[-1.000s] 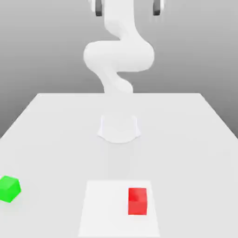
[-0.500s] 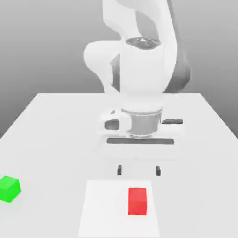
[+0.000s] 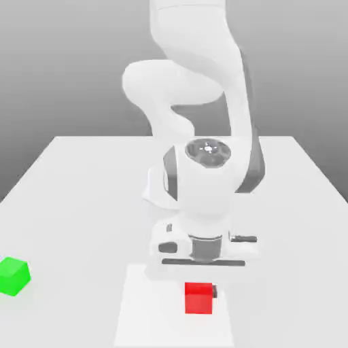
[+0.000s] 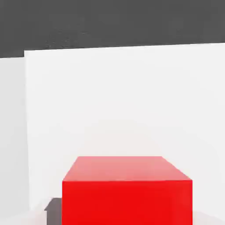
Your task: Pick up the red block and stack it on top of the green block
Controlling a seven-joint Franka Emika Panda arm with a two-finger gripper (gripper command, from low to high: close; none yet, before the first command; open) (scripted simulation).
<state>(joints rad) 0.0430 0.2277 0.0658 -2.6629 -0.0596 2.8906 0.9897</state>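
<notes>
The red block (image 3: 198, 298) rests on a white square patch (image 3: 149, 319) near the table's front edge. My gripper (image 3: 200, 292) has come straight down over it, and a dark fingertip (image 3: 215, 292) presses against the side of the block toward the exterior view's right. In the hand view the red block (image 4: 126, 193) looms close, with a dark finger (image 4: 53, 210) tight against its side. The gripper is shut on the block, which still sits on the patch. The green block (image 3: 14, 276) lies on the table far off toward the exterior view's left.
The white table (image 3: 81, 190) stretches back to the arm's base (image 3: 174, 187) at its middle. The arm's body towers over the patch and hides the table behind the red block.
The hand dropped from above the table down onto the red block. Its fingers, wide apart half a second ago, have closed against the block's sides.
</notes>
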